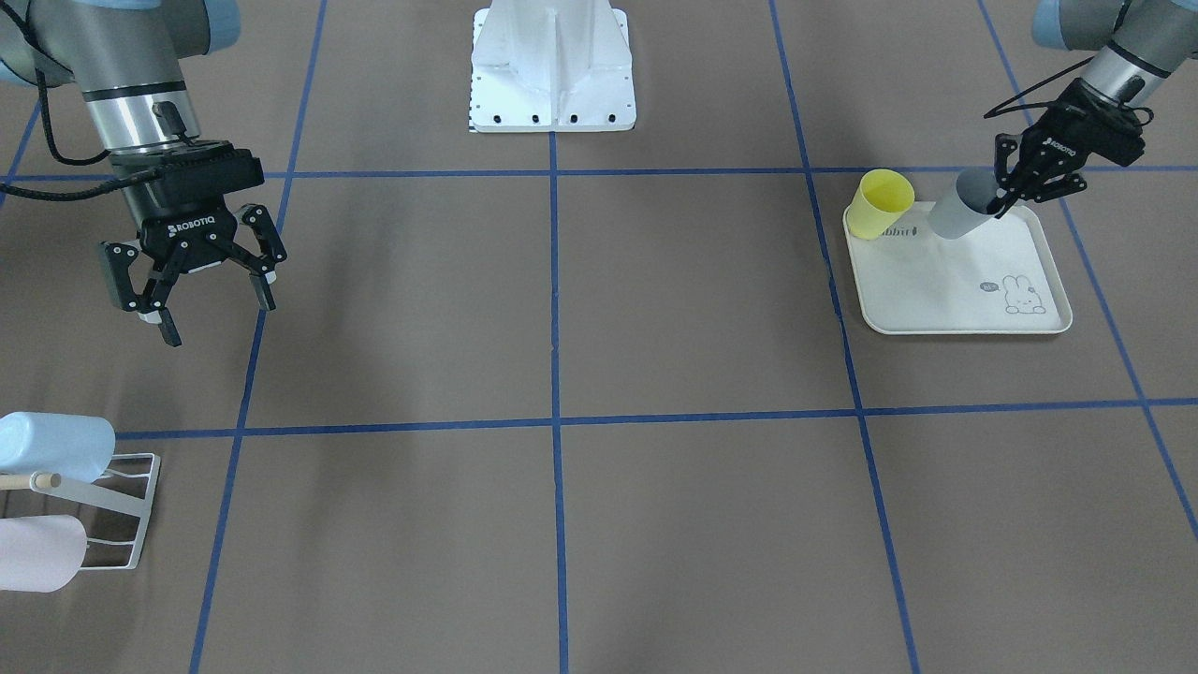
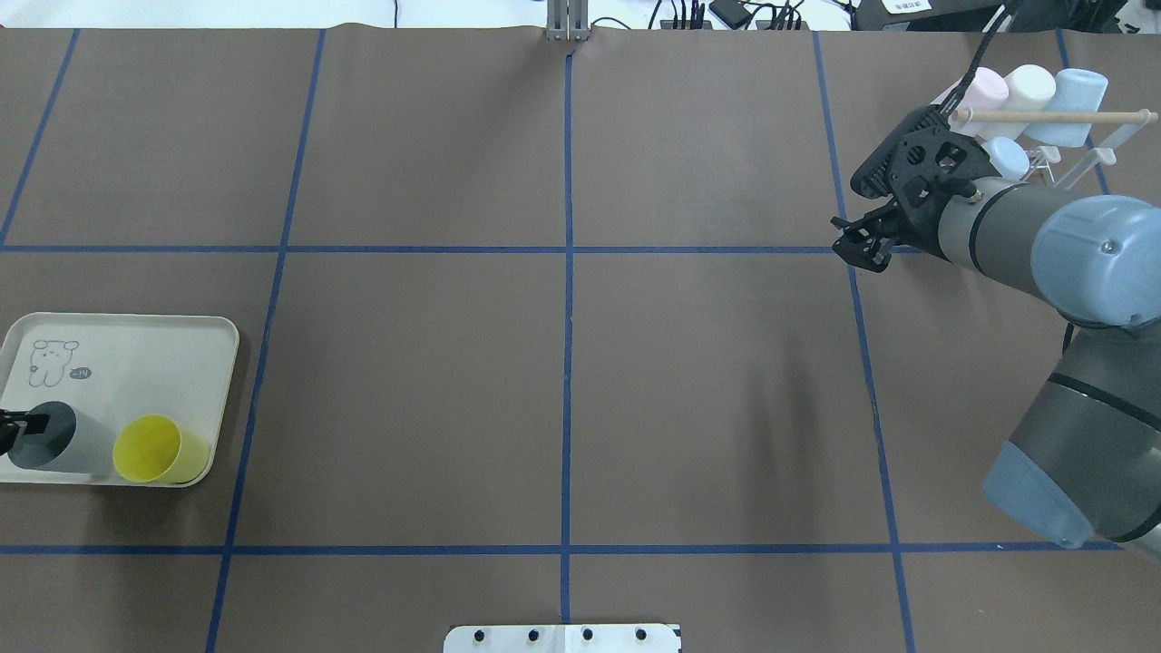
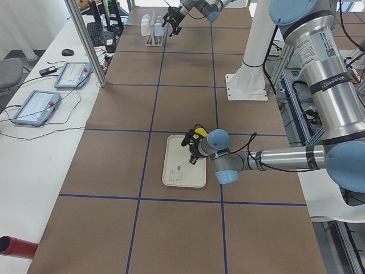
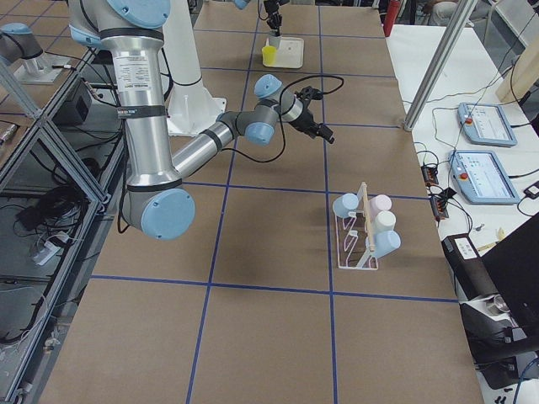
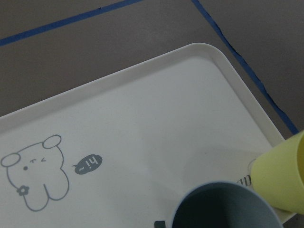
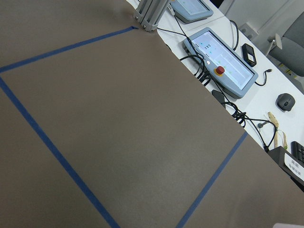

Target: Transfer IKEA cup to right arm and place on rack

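A grey IKEA cup point(image 1: 962, 213) stands at the back of the cream rabbit-print tray point(image 1: 936, 295), beside a yellow cup point(image 1: 882, 203). My left gripper point(image 1: 1005, 198) is shut on the grey cup's rim, with one finger inside the cup. The left wrist view shows the grey cup's mouth point(image 5: 223, 209) and the yellow cup point(image 5: 285, 175) close below the camera. My right gripper point(image 1: 217, 314) hangs open and holds nothing, above the table near the white wire rack point(image 1: 117, 510). On the rack point(image 2: 1084, 150) lie several pale blue, pink and white cups under a wooden rod.
The white robot base point(image 1: 552, 70) sits at the middle of the table's robot side. Blue tape lines divide the brown table top into squares. Beyond the table's far edge are tablets and cables point(image 6: 223, 71).
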